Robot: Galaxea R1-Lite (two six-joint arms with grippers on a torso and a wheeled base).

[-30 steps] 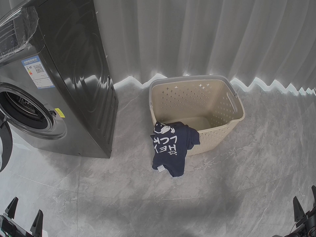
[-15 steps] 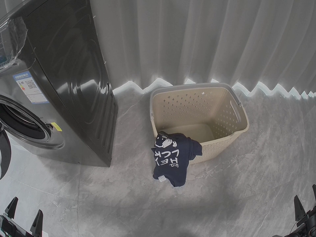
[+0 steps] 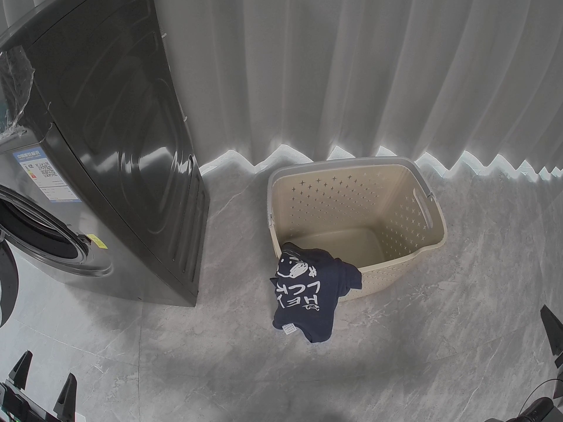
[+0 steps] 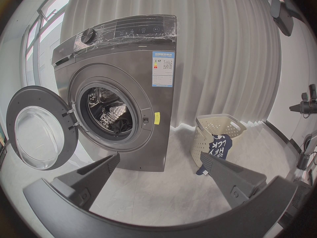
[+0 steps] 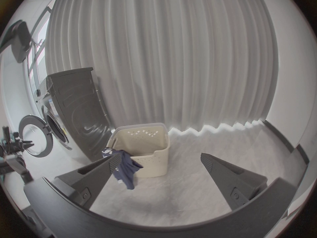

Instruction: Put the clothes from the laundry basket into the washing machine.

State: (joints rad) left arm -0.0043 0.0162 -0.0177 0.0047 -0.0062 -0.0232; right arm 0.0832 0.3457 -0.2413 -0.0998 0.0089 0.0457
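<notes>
A beige laundry basket (image 3: pixel 352 164) stands on the floor to the right of the dark grey washing machine (image 3: pixel 129 147). A navy T-shirt (image 3: pixel 308 288) with white print hangs over the basket's near left corner, its hem on the floor. The rest of the basket looks bare inside. The machine's round door (image 4: pixel 39 126) is swung wide, and a dark garment (image 4: pixel 119 125) lies in the drum. My left gripper (image 4: pixel 159 156) is open and holds nothing, low and well short of the machine. My right gripper (image 5: pixel 160 156) is also open and holds nothing, well back from the basket (image 5: pixel 145 139).
A grey curtain (image 3: pixel 352 60) hangs along the wall behind the machine and basket. Grey marble floor (image 3: pixel 234 358) lies bare between me and the basket. The open door's edge (image 3: pixel 7 276) juts out at the far left.
The whole head view has shifted, so the camera moved: machine slid left, basket sits lower. My right gripper has shifted up and toward the right edge of the head view.
</notes>
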